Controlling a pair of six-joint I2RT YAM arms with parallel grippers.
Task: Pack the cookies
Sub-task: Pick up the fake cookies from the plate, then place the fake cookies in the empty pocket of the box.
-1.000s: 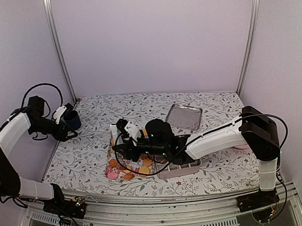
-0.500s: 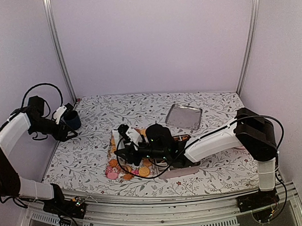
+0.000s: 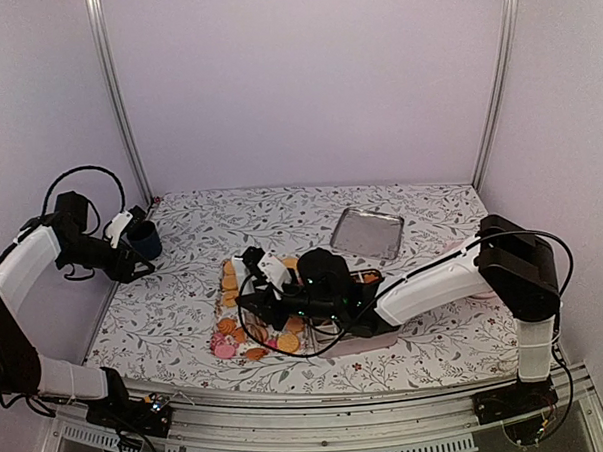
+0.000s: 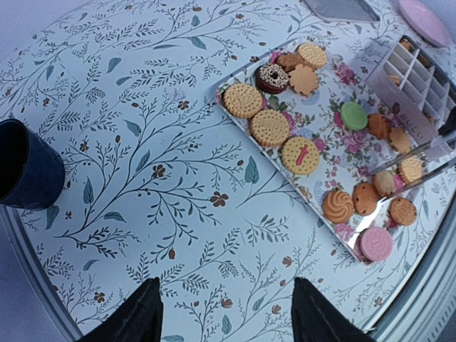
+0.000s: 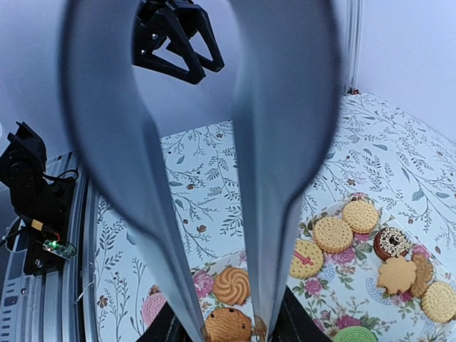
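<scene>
Right arm is stretched across to the left side, and the right gripper [image 5: 226, 328] is squeezing a pair of silver metal tongs [image 5: 274, 178]. Its dark fingers sit on the outsides of the two blades, well above the tips. In the right wrist view the tips are out of sight below, around a paler cookie next to the brown chocolate-chip one [image 5: 226, 322]. Can't tell if they're actually touching it, the blades are super blurry that close to the lens.

The cookies [image 4: 270, 127] are mostly spread out on a rectangular floral-print tray [image 4: 329, 139] near the front of the leaf-patterned table [image 4: 142, 107]. There are lots of round tan ones, plus a green one [image 4: 354, 115], a pink one [image 4: 375, 244] at the near corner, an orange swirl one [image 4: 337, 206] right beside the chocolate-chip one, and a dark sprinkled one [image 4: 271, 77] at the far end. Just beside the tray is a white box with a grid of compartments [image 4: 417, 78]. Something brownish shows in one of its far cells, but it's too small to say what.

Left gripper [image 4: 226, 299] hovers off on the left with its black fingers spread wide and nothing between them. It's near a dark blue cup [image 4: 25, 171] and well apart from the tray.

Further back there's an empty-looking shiny metal baking tray [image 3: 367, 233], and a pink round plate [image 4: 426, 20] off to the right.
</scene>
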